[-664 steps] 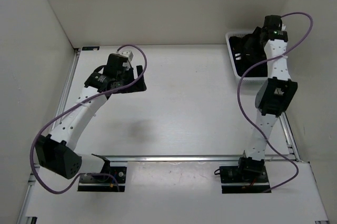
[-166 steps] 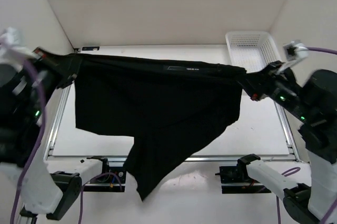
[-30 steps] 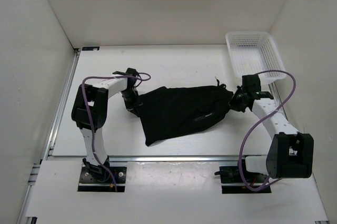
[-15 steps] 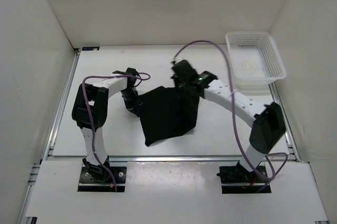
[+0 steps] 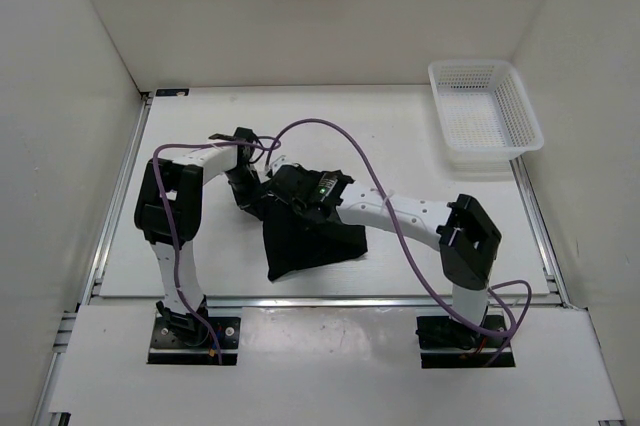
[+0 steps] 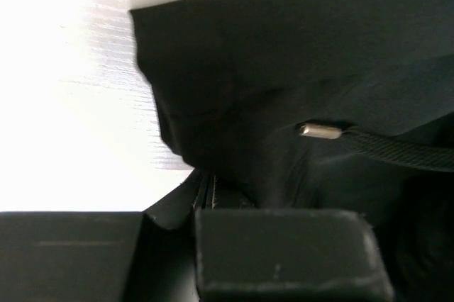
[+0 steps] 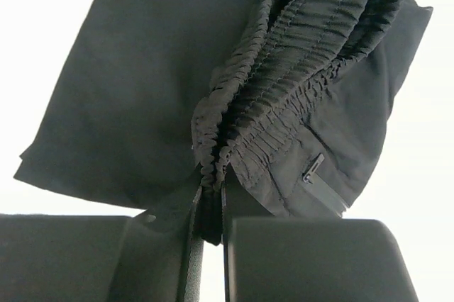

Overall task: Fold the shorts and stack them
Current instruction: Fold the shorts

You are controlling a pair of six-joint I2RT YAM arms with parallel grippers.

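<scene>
Black fabric fills both of my wrist views. On the left, my left gripper (image 5: 250,196) sits low on the worktop (image 5: 400,126), somewhat left of centre and about midway between the far and near edges. Its jaws are clenched on one end of the shorts (image 5: 315,241). From that wrist I see cloth drawn into the narrow slit between my pads, with the drawstring (image 6: 397,152) and its metal tip lying just beside them. I judge this hand to be the anchor, pinning its end so the fold has something to hinge on.

The shorts lie in the middle of the worktop, a little nearer the near edge. They are bunched into a rough wedge, not a flat rectangle.

My right arm stretches across from the right, so my right gripper (image 5: 292,191) sits just beside the left one, over the same end of the garment. Its jaws are clamped on the gathered waistband (image 7: 298,68), which bulges in ridges above my fingertips. Holding the elastic here reads to me as laying one end onto the other, a fold in half. The layers are together but not yet flattened or let go.

In the far right corner stands the white basket (image 5: 440,106), well apart from the cloth and from both hands.
</scene>
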